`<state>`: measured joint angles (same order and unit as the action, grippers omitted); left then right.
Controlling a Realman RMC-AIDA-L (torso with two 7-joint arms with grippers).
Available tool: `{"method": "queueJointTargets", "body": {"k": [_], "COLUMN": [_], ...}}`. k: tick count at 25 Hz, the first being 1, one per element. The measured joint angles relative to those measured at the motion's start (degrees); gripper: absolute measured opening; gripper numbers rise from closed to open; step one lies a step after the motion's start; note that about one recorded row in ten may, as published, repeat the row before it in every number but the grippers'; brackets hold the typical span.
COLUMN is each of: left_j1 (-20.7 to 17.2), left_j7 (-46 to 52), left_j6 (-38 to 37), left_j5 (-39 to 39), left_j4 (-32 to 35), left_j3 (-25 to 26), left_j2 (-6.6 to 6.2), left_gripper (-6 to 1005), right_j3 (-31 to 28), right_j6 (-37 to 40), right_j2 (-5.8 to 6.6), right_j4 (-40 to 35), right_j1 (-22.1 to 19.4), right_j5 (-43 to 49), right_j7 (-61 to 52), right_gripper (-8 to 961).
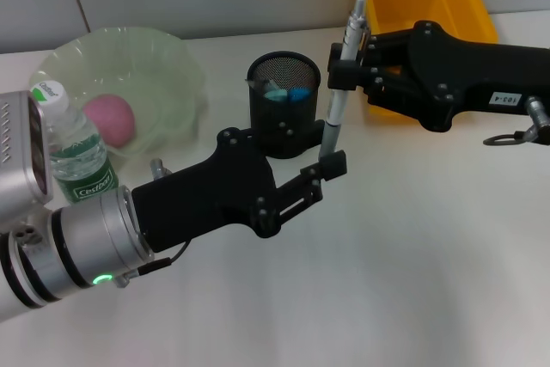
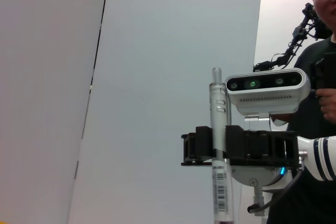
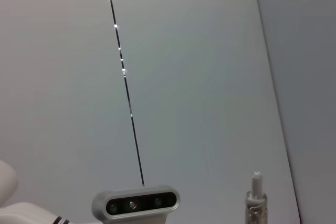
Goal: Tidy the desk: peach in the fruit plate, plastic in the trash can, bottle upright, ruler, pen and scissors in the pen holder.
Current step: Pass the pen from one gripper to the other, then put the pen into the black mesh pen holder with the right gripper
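Nearest, the left gripper (image 1: 331, 169) pinches the low end of the pen (image 1: 337, 100). Higher up, the right gripper (image 1: 351, 62) squeezes it too. Pen stands straight, just beside the pen holder (image 1: 284, 100), not in it. W/ 2 grips pulling diff ways, it could bend or slip & fall.

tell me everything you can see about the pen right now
The pen is a slim stick pen with a clear, silvery barrel, a darker lower section and a barcode label on its side. It stands nearly upright in the air, just to the right of the black mesh pen holder, not yet inside it. The right end effector is shut on its upper half, and the left end effector meets its lower end. It looks like a handover between the two.
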<state>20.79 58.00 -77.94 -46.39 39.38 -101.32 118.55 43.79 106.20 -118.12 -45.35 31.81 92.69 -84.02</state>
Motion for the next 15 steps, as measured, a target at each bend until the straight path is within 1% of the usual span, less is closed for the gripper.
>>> {"method": "queueJointTargets", "body": {"k": [4,8,9,11,12,13,15], "left_j1": [0.0,0.0,-0.2,-0.9,-1.2,-1.6,-2.4], "left_j7": [0.4,0.8,2.3,4.3,5.2,6.5,9.0], "left_j6": [-0.1,-0.1,-0.2,-0.6,-0.9,-1.4,-2.5], "left_j5": [-0.2,-0.4,-0.9,-2.2,-3.0,-4.2,-6.6], "left_j4": [0.0,0.0,0.0,0.0,0.0,0.0,0.0], "left_j3": [0.0,0.1,0.2,0.4,0.7,1.0,1.9], "left_j2": [0.01,0.00,-0.34,-0.93,-1.17,-1.50,-2.19], "left_gripper": [249,411,451,708,720,732,756], "right_j3": [0.0,-0.3,-0.4,-0.6,-0.9,-0.9,-1.3], "right_j6": [-0.2,-0.5,-0.8,-2.4,-4.8,-4.8,-8.2], "right_j2": [0.00,0.03,0.08,0.30,0.36,0.36,0.17], "right_j4": [0.0,0.0,0.0,-0.3,-0.9,-0.9,-1.8], "right_j1": [0.0,0.0,0.0,-0.2,-0.5,-0.5,-0.4], "right_j5": [0.0,0.0,-0.1,-0.3,-0.4,-0.4,-0.5], "right_j7": [0.0,0.0,0.0,0.2,0.6,0.6,1.3], "right_gripper": [133,133,133,133,132,132,132]}}
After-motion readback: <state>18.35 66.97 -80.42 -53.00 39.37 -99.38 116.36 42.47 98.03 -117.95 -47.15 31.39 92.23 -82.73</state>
